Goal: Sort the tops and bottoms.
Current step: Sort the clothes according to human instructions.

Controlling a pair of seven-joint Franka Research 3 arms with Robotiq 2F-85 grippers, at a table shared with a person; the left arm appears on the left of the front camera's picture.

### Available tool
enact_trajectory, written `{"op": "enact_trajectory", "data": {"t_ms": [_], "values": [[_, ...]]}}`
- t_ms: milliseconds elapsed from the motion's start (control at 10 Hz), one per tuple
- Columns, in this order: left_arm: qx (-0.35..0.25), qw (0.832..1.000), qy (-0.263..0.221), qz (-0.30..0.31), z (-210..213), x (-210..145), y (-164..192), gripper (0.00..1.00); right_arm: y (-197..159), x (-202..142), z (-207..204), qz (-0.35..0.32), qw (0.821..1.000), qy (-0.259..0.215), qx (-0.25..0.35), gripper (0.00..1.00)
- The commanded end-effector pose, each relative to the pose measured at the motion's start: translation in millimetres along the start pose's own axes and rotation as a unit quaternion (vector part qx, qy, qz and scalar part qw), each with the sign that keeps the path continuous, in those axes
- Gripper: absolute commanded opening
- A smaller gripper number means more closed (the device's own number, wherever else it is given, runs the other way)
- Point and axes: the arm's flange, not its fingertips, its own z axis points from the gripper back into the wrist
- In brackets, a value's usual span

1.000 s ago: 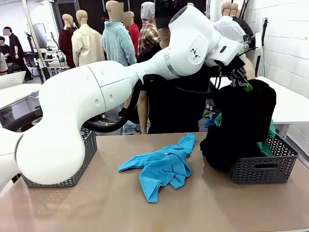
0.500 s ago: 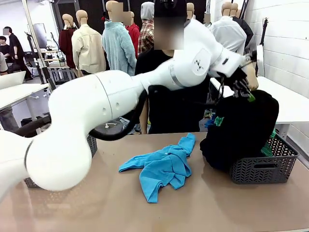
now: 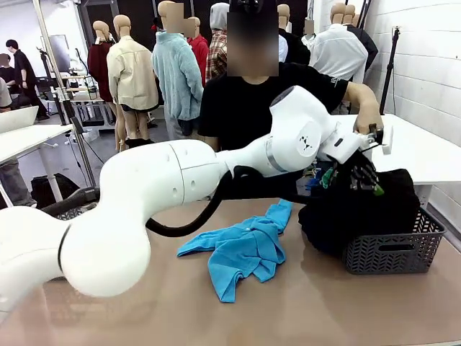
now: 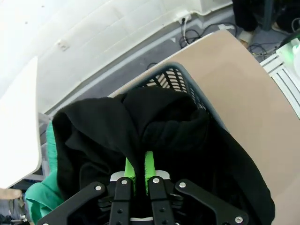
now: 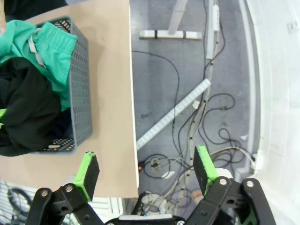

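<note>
Left gripper (image 4: 139, 161) pinching black garment (image 4: 93, 136) over basket (image 3: 392, 252), green garment (image 5: 51, 47) clearest from right wrist, right gripper (image 5: 146, 157) agape.

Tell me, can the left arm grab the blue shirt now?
Probably not yet: the left jaws are shut on the black garment draped over the basket. The shirt itself lies uncovered.

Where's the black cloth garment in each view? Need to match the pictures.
Front view: the black cloth garment is at the right, heaped over the left end of the grey plastic lattice basket.
Left wrist view: centre, spreading from the bottom edge up to the basket rim.
Right wrist view: left edge, mid-height, inside the basket.
Shared landmark: the grey basket.
</note>
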Motion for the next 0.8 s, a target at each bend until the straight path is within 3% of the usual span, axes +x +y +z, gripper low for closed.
{"op": "enact_trajectory", "data": {"t_ms": [0, 200, 400, 700], "values": [[-0.027, 0.999, -0.02, -0.008, -60, 12, 95, 0.0, 1, -2, -1, 0.004, 1.0, 0.004, -0.004, 1.0], [-0.086, 0.994, -0.039, 0.056, -92, -13, 85, 0.0, 1, -2, -1, 0.004, 1.0, 0.004, -0.004, 1.0], [-0.124, 0.989, -0.012, 0.082, -103, -32, 77, 0.0, 1, -2, -1, 0.004, 1.0, 0.004, -0.004, 1.0], [-0.09, 0.994, -0.025, 0.063, -70, -5, 87, 0.0, 1, -2, -1, 0.004, 1.0, 0.004, -0.004, 1.0]]}}
